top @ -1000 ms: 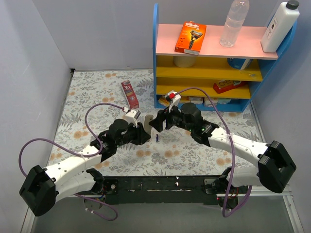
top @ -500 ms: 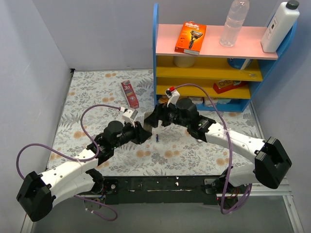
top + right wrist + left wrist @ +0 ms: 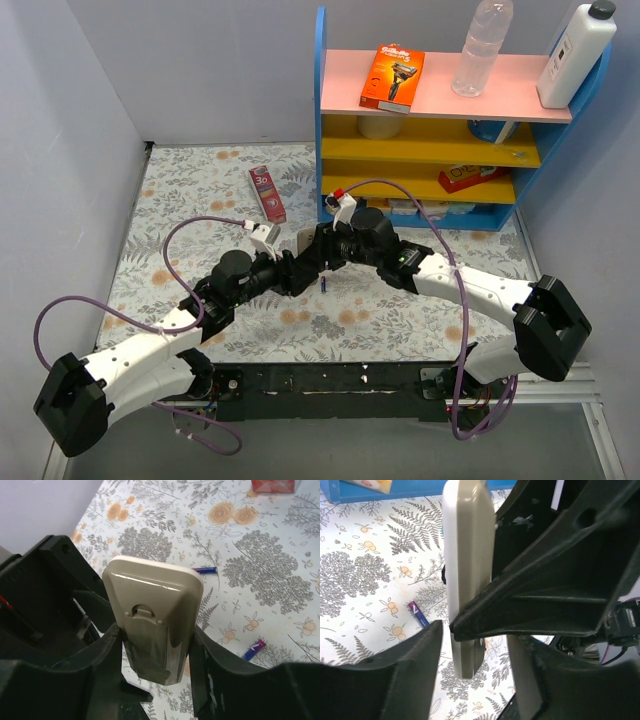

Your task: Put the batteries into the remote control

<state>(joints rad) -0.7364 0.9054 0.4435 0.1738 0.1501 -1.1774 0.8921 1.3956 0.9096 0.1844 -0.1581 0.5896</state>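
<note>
One remote is up off the table, gripped at its sides by the right claw, long axis running out along the fingers, cover latch facing that wrist. The left claw stands narrowly apart around it. Two batteries lie flat below

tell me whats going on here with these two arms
Both arms meet over the middle of the table around a beige remote control, held up in the air. The right gripper clamps its sides, with the closed battery cover facing that wrist camera. The left gripper brackets the remote's other end, with small gaps showing, so it seems not to be gripping. Two batteries lie loose on the table, none loaded yet.
</note>
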